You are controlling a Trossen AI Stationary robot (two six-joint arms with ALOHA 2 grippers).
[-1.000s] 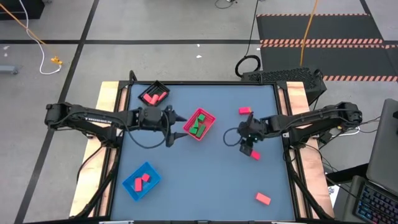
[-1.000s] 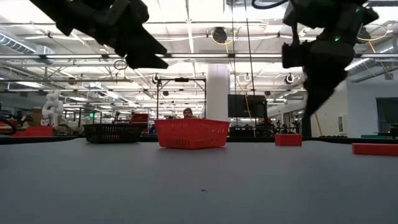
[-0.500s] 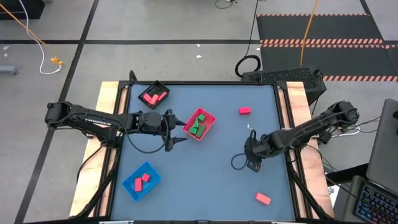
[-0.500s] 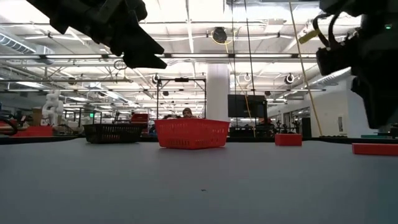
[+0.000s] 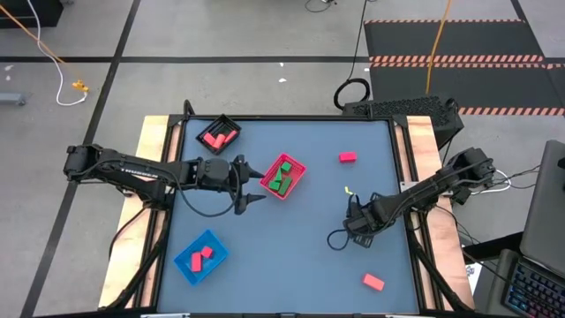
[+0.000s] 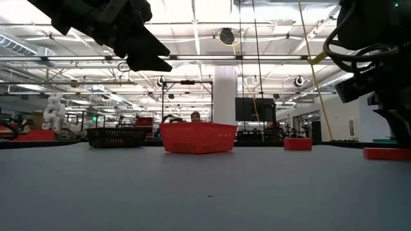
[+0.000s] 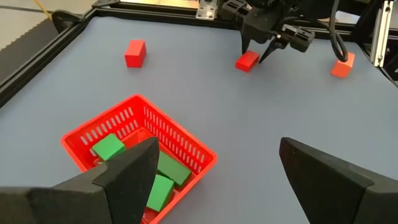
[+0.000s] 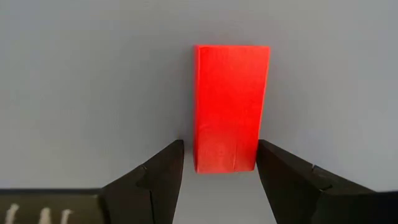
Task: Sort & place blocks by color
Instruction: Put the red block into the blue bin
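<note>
Between right gripper (image 8: 217,180) jaws, red oblong block (image 8: 230,106) (flat)

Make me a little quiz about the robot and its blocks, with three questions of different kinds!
1. True or false: the red basket holds green blocks.
2. Which gripper straddles a red block on the table?
A. left gripper
B. right gripper
3. Fill in: the blue tray holds ___ red blocks.

Key: 1 true; 2 B; 3 two.
</note>
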